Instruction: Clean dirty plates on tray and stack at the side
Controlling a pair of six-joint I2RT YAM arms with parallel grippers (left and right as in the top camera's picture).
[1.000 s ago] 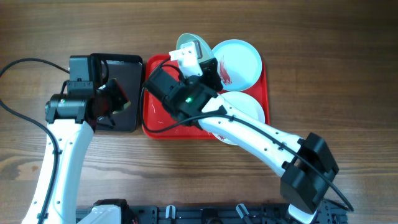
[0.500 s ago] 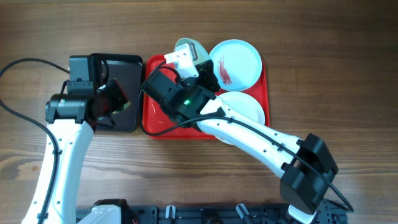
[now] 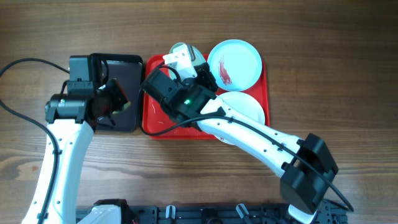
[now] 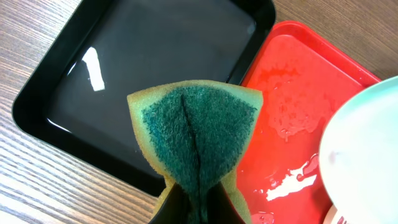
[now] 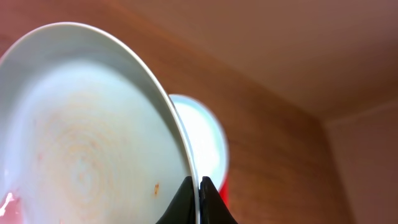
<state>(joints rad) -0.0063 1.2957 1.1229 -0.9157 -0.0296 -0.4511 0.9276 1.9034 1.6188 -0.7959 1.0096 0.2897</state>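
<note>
left gripper (image 4: 196,210) clamped on folded yellow-green sponge (image 4: 196,130), above black rectangular tray (image 4: 155,56). right gripper (image 5: 199,198) pinching rim of pale mint round plate (image 5: 81,137), tilted over large red plastic tray (image 3: 160,119). red-streaked mint plate (image 3: 235,62), white plate (image 3: 247,107) lie in it.

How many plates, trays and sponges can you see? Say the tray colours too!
Plates: 3
Red tray: 1
Black tray: 1
Sponge: 1
Total: 6

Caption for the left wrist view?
Left hand pinching a folded yellow-green scouring sponge, black rectangular tray and wet red plastic tray below.
</note>
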